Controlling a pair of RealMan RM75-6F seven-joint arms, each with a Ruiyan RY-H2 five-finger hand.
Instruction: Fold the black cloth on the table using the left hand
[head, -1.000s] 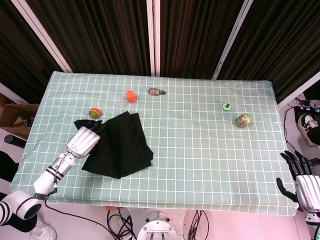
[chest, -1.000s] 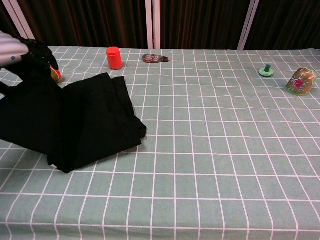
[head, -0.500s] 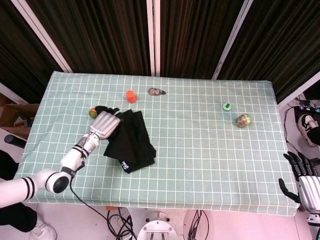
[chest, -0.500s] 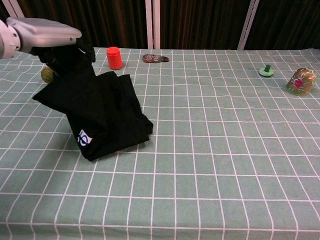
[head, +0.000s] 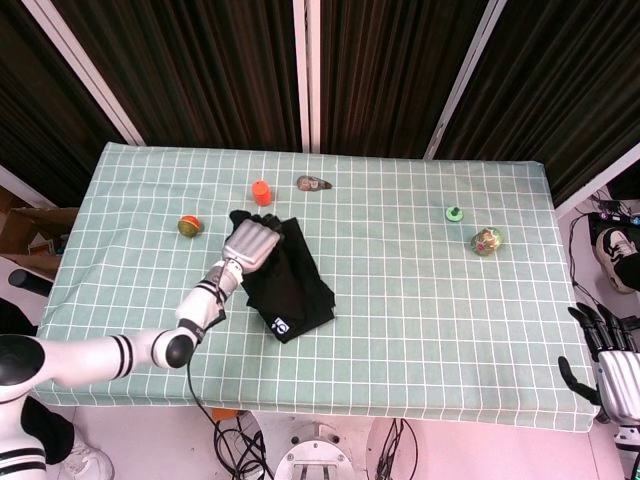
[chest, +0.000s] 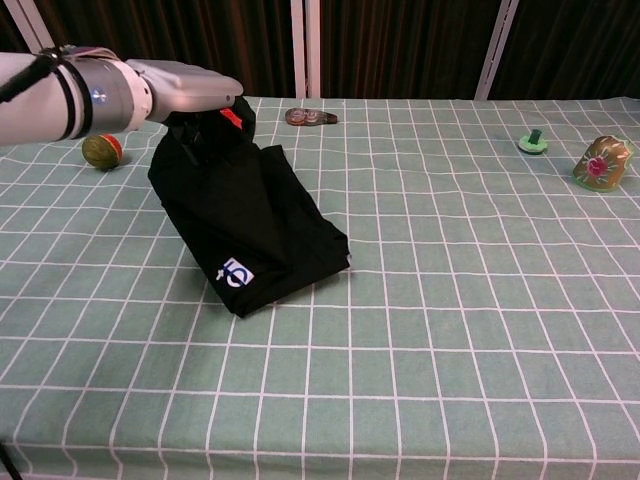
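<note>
The left hand (chest: 200, 95) grips the raised edge of the crumpled black cloth (chest: 260, 235) mid-table, apparently carrying it across for a fold; the right hand (head: 610, 350) hangs spread, empty

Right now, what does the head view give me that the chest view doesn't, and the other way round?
Only the head view shows the right hand, idle off the table's right edge, fingers apart, and the whole table outline. Only the chest view shows the lifted edge of the black cloth clear of the surface under the left hand. Both show the left hand holding the cloth, its white label, the orange cup, the round ball and the green toys at right.
</note>
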